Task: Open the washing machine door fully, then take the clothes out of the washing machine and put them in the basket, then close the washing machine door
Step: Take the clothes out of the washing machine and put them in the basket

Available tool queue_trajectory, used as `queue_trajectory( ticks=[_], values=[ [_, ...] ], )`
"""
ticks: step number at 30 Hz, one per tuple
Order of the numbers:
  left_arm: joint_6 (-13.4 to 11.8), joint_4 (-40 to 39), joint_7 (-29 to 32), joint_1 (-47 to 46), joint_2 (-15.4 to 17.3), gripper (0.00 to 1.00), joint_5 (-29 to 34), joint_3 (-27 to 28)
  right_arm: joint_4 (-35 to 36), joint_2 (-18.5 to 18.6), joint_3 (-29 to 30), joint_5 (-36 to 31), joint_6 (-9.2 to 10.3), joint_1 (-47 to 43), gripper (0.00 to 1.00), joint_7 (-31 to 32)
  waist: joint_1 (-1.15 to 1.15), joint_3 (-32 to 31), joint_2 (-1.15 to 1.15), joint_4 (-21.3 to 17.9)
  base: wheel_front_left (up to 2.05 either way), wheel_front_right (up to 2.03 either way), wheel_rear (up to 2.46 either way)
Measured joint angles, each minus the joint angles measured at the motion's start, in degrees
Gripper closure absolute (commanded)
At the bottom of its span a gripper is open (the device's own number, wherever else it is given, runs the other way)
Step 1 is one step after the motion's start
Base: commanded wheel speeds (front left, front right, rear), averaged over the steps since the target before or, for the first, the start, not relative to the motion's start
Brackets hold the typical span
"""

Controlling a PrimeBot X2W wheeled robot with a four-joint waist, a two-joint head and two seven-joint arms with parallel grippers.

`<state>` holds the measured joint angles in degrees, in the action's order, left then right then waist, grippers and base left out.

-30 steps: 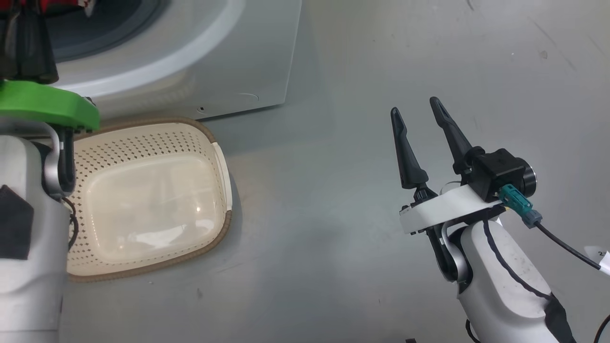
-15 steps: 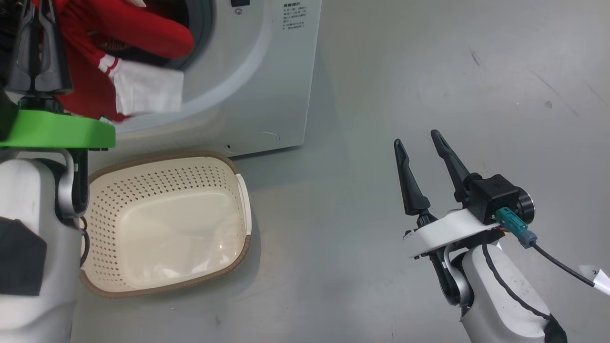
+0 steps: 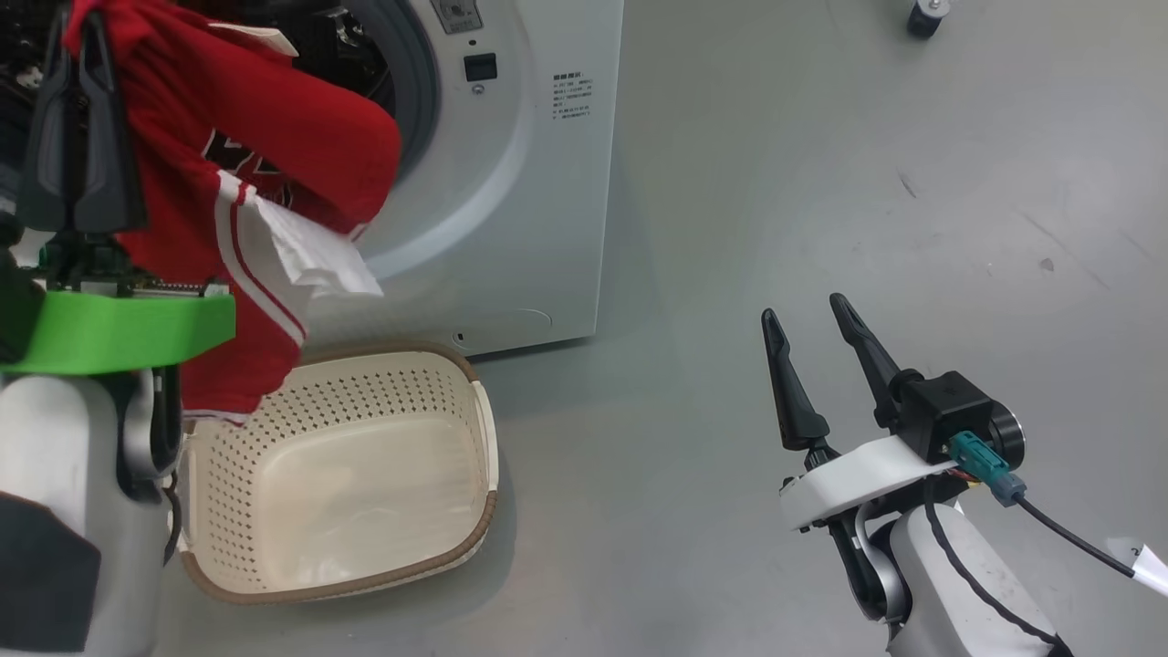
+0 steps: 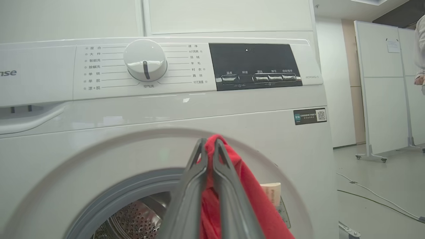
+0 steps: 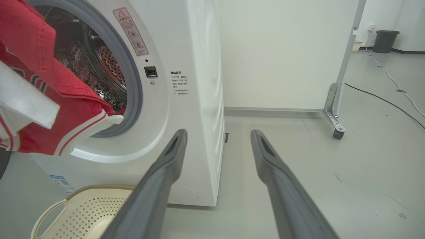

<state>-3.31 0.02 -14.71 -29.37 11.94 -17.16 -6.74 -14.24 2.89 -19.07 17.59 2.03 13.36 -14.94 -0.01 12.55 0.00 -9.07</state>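
Note:
My left gripper (image 3: 78,27) is shut on the red clothes (image 3: 274,155), pinching a fold near the fingertips (image 4: 217,146). The garment, red with white stripes and a white patch, hangs from the gripper in front of the drum mouth (image 3: 406,100) of the white washing machine (image 3: 538,182). Its lower end hangs over the back left corner of the cream basket (image 3: 484,429). The basket stands on the floor against the machine's front and holds nothing. The washing machine door is out of view. My right gripper (image 3: 803,307) is open and holds nothing, well to the right over bare floor.
A white partition on castor feet (image 5: 335,109) stands right of the machine, with cables (image 5: 391,79) on the floor beyond it and a grey bin (image 5: 385,41) far back. A person's sleeve (image 4: 420,49) shows at the right edge. Grey floor lies between basket and right gripper.
The head camera has tilted up, so the machine and basket sit lower in the picture. The red clothes have come further out of the drum in my shut left gripper. The right gripper stays open.

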Motion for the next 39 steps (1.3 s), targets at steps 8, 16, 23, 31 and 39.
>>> queue_trajectory(
  ticks=[8, 16, 23, 31, 39],
  values=[
    [-0.98, -5.28, 0.00, 4.54, 0.01, 1.00, 0.74, 1.01, -0.19, -0.01, 0.44, 0.00, -0.20, -1.70, 0.00, 0.00, 0.00, -2.73, 0.00, 0.57, 0.00, 0.00, 0.00],
    [-1.52, -7.66, 1.94, 10.76, 0.00, 1.00, 0.67, 1.63, -0.12, -0.02, 0.51, -0.01, -0.44, -2.36, 0.00, 0.00, 0.00, -3.88, 0.00, 1.00, 0.00, 0.00, 0.00],
    [-2.02, -7.58, 4.71, 17.48, -0.82, 1.00, -0.77, 1.46, 0.43, -0.02, 0.87, -0.22, -0.45, -2.99, 0.00, 0.01, 0.00, -3.28, 0.00, 1.03, 0.00, 0.00, 0.00],
    [-2.19, -5.43, 6.65, 21.91, -2.47, 1.00, -3.24, 1.60, 1.77, -0.03, 1.29, -0.64, -0.47, -3.03, 0.00, 0.00, 0.00, -0.78, 0.00, 0.88, 0.00, 0.00, 0.00],
    [-2.20, 1.15, 7.08, 22.57, -2.82, 1.00, -5.71, 3.11, 4.36, -0.03, 1.04, -0.81, -0.46, -1.06, 0.00, 0.00, 0.00, 4.12, 0.00, 0.03, 0.00, 0.00, 0.00]
  ],
)
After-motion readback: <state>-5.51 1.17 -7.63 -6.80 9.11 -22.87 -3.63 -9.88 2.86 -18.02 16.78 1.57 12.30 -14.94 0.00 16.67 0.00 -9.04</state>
